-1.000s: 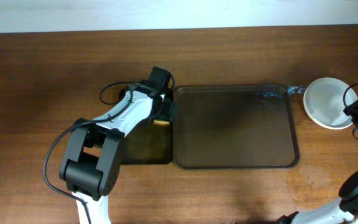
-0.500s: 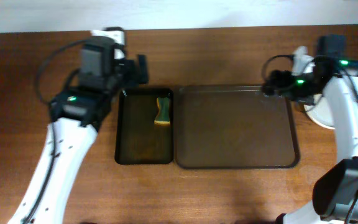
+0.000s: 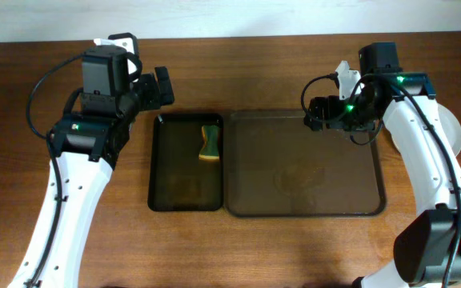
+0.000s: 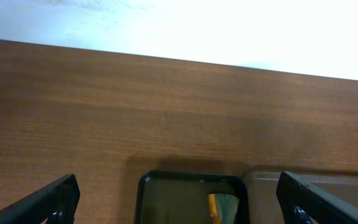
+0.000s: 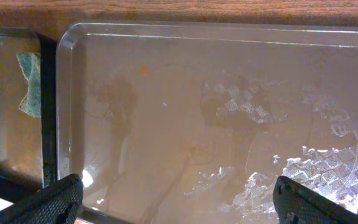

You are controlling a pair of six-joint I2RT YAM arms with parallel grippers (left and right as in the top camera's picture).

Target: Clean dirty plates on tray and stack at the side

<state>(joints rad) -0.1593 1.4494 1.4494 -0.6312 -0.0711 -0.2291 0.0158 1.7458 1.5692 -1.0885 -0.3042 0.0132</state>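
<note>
Brown tray [image 3: 381, 192] on the wooden surface [image 3: 294, 64], just beside a black tray [image 3: 152, 184] with a yellow-green sponge [image 3: 210, 142] inside. Left fingers [image 4: 48, 202] spread wide above the wood near the black tray's far left corner, gripping nothing. Right fingers [image 5: 42, 199] equally wide, hovering over the brown tray's far edge, holding nothing. White plate [image 3: 451, 132] just right of the brown tray, mostly hidden by the right arm
</note>
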